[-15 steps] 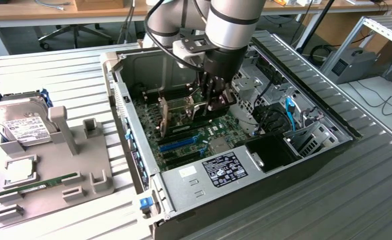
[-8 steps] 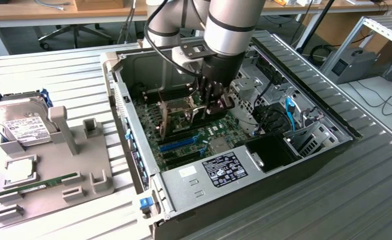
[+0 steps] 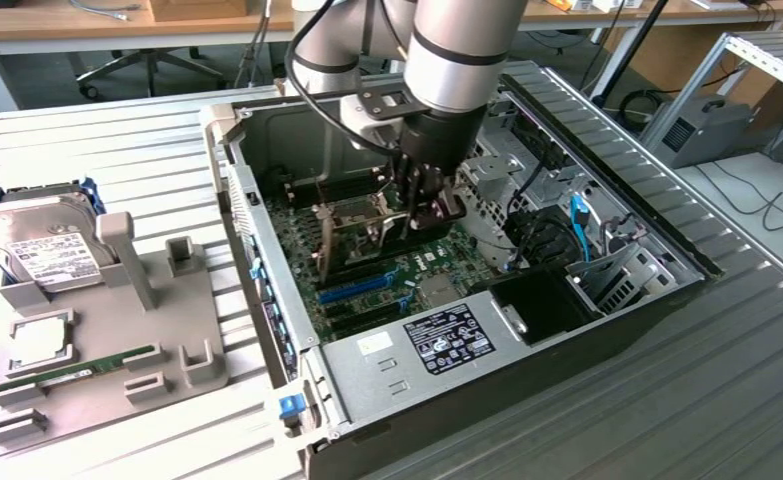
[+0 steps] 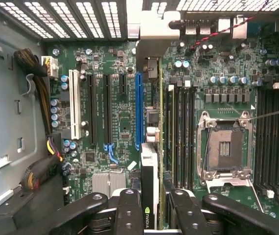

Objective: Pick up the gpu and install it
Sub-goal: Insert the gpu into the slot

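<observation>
My gripper point(image 3: 425, 205) reaches down into the open computer case point(image 3: 238, 190), over the green motherboard point(image 3: 364, 285). It is shut on the gpu point(image 4: 149, 171), a thin dark card seen edge-on in the wrist view. The black fingers point(image 4: 129, 210) clamp the card's top edge on both sides. The card's silver end bracket point(image 4: 153, 29) points toward the case's perforated back wall. The card hangs just beside the long blue slot point(image 4: 138, 110), between that slot and the black memory slots point(image 4: 181, 132). I cannot tell whether its lower edge touches the board.
A grey fixture tray point(image 3: 138, 330) at the exterior view's left carries a silver hard drive point(image 3: 44, 250), a processor chip point(image 3: 38, 345) and a green memory stick point(image 3: 78, 368). Inside the case are the open processor socket point(image 4: 225, 147), a labelled power supply point(image 3: 451, 340) and cable bundles point(image 3: 551, 235).
</observation>
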Robot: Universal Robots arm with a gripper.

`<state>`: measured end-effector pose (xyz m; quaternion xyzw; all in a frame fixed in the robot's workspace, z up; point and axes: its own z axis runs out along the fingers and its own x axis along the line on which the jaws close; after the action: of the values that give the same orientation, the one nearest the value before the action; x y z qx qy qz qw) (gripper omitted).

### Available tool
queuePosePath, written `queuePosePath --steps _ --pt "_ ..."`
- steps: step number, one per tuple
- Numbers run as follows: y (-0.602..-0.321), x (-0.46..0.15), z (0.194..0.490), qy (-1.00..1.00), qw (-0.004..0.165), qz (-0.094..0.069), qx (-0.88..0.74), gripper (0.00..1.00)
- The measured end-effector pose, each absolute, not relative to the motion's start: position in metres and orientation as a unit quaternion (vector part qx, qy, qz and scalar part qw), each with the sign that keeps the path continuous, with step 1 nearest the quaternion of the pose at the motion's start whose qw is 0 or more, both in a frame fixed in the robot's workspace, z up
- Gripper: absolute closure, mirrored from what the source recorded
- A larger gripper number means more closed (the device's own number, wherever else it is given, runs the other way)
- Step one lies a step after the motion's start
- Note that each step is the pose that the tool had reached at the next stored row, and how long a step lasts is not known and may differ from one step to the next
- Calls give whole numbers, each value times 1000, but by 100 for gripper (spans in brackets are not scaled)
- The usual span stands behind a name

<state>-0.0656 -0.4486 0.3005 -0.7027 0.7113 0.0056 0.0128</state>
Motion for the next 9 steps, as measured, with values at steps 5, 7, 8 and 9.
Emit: queuePosePath --steps 5,7,8,9 --pt "-449 -73 300 711 13 6 -703 73" --pt "-449 -76 300 711 13 6 -703 73" --pt "-449 -77 300 711 13 6 -703 73" --pt "-449 -78 300 711 13 6 -703 73"
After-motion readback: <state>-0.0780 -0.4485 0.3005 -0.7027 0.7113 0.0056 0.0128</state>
